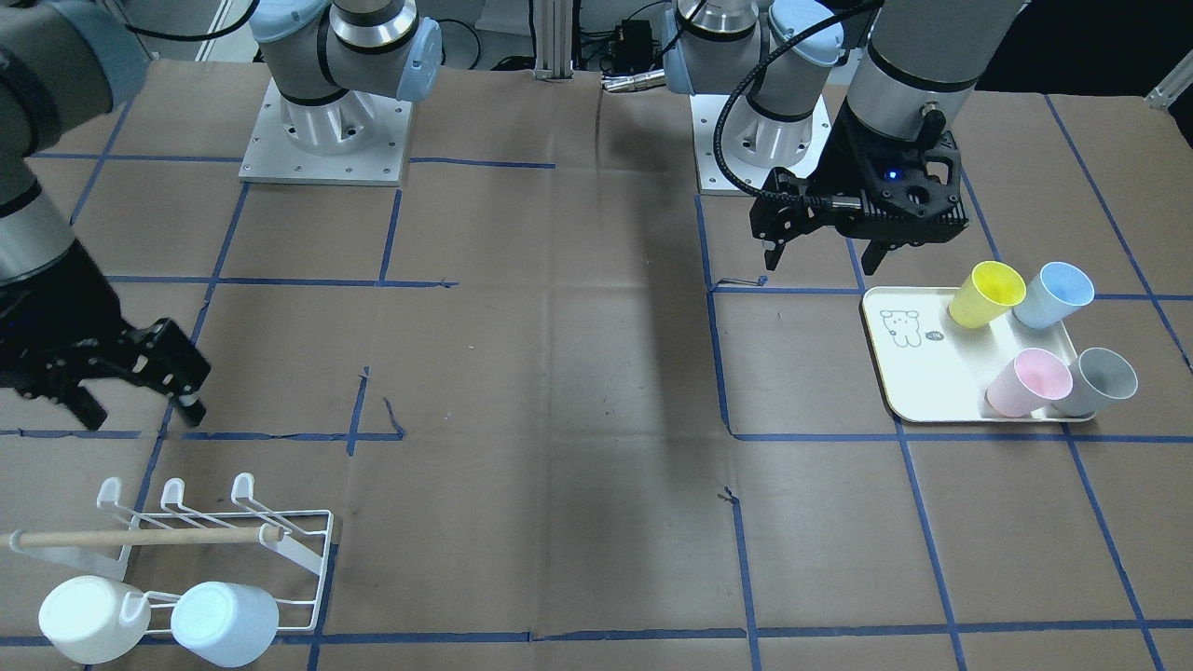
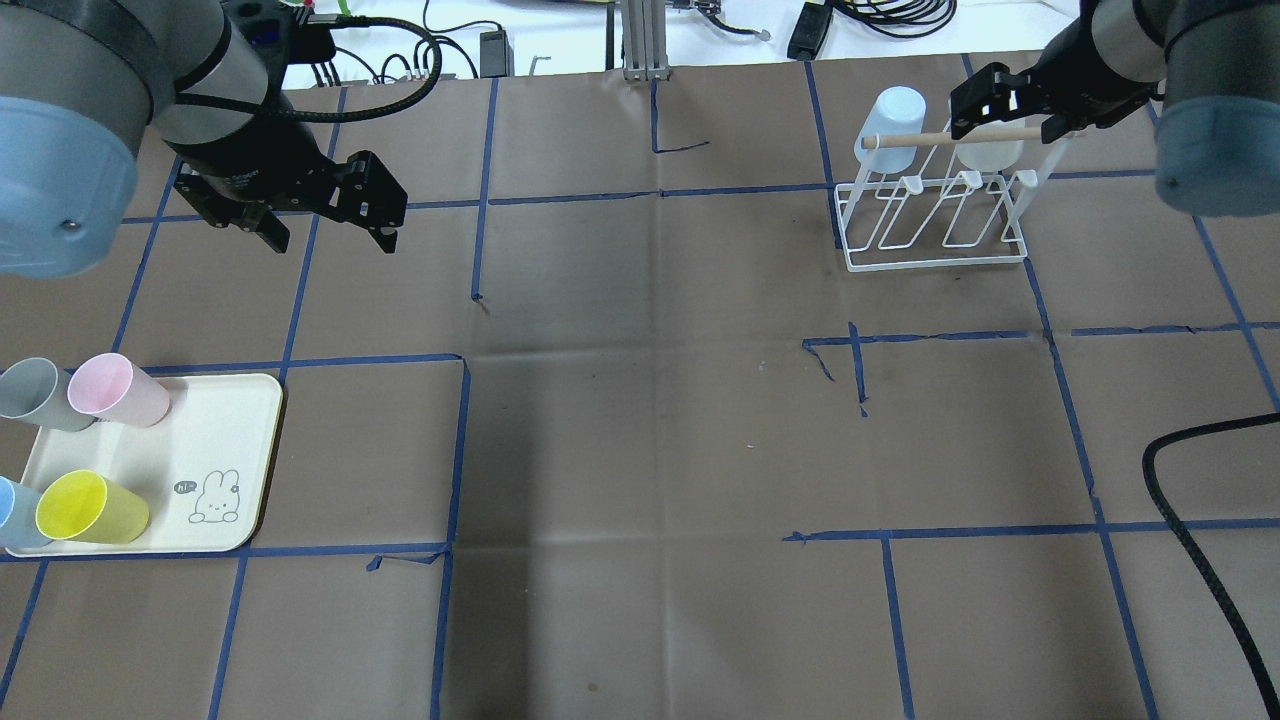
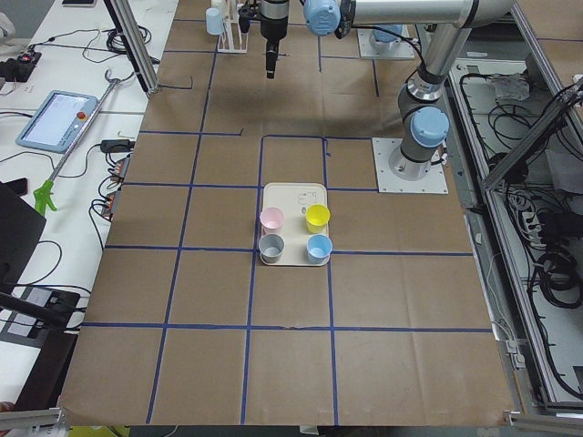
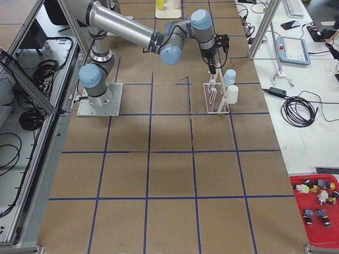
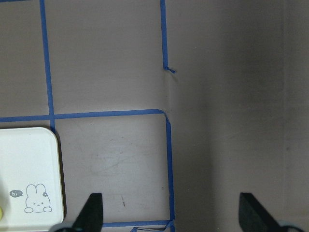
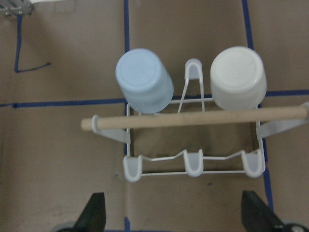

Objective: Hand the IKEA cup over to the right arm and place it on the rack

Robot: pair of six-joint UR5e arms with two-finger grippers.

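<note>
Left gripper: my black left gripper (image 2: 330, 238) hovers over brown paper near the tray, fingers spread wide, nothing between them
Right gripper: the black right gripper (image 1: 140, 412) hangs above the rack, also wide apart and empty
Cups: a yellow plastic cup (image 2: 90, 508), pink cup (image 2: 115, 390), grey cup (image 2: 35, 393) and blue cup (image 2: 12, 510) wait on the cream rectangular tray (image 2: 235, 420); an upturned pale blue cup (image 6: 144, 80) and white cup (image 6: 238, 77) sit on the white wire rack (image 6: 193, 166)
Pick risk: the tray cups stand in close pairs, so I judge a wide finger could knock a neighbour over
Rack risk: the light wooden dowel (image 6: 193, 121) crosses under my right gripper; a straight descent could strike it
Views: my left wrist camera catches only the tray's corner, while the overhead shows all four cups; the right wrist camera shows the free pegs
</note>
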